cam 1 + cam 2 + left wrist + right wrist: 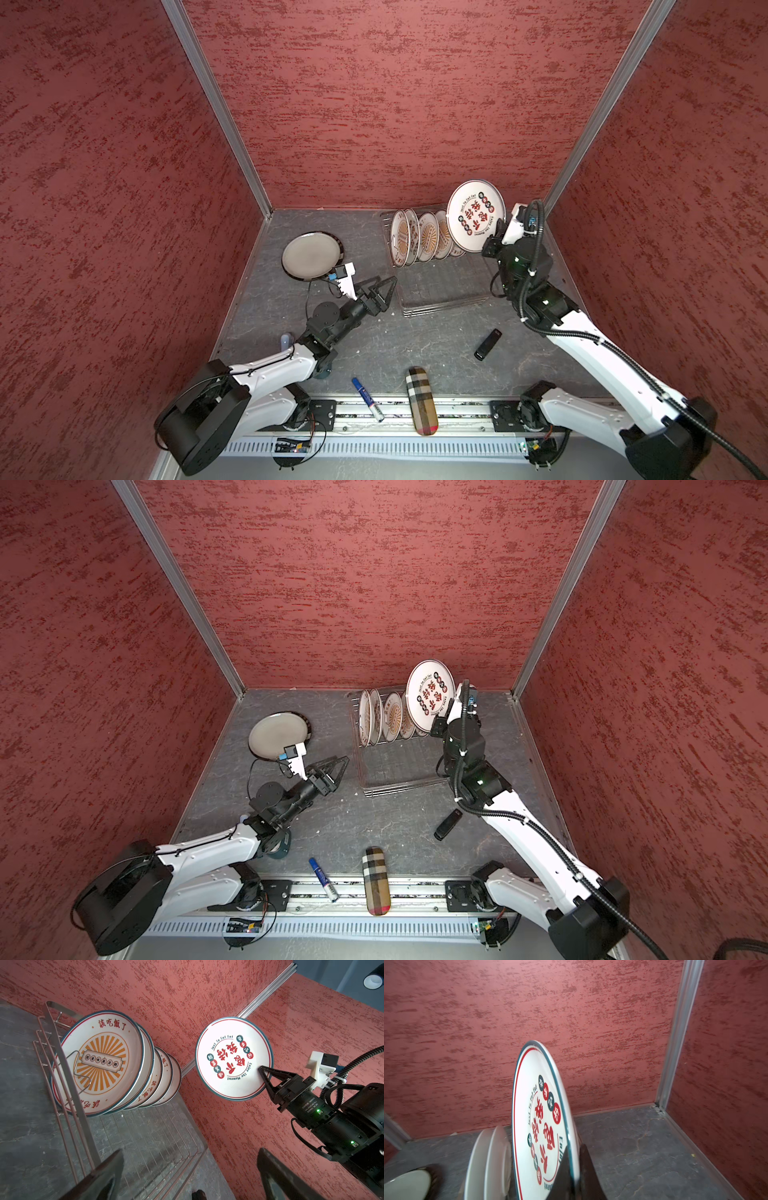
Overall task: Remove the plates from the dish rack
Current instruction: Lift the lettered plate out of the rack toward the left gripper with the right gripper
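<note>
Above the far end of the dish rack, both top views: character plate, white with red and dark characters, hangs on edge, lifted off the wires.
Right gripper: fingers closed on that plate's lower rim.
Sunburst plates: a leaning row on edge in the rack's far end.
Grey plate: dark-rimmed, flat on the bench toward its far left corner.
Left gripper: fingers spread wide, holding nothing, between grey plate and rack, just beside the rack's left edge.
Near edge of bench: blue marker and plaid case, the case lying across the edge.
Right side of bench: black stick-shaped device, near the right arm.
Left wrist view: character plate in the air, apart from the sunburst plates; right gripper pinches its rim; left gripper stands wide open just beside the rack.
Right wrist view: character plate seen nearly edge-on, rim clamped between two dark fingers; white backs of racked plates just beside it; grey plate blurred.
</note>
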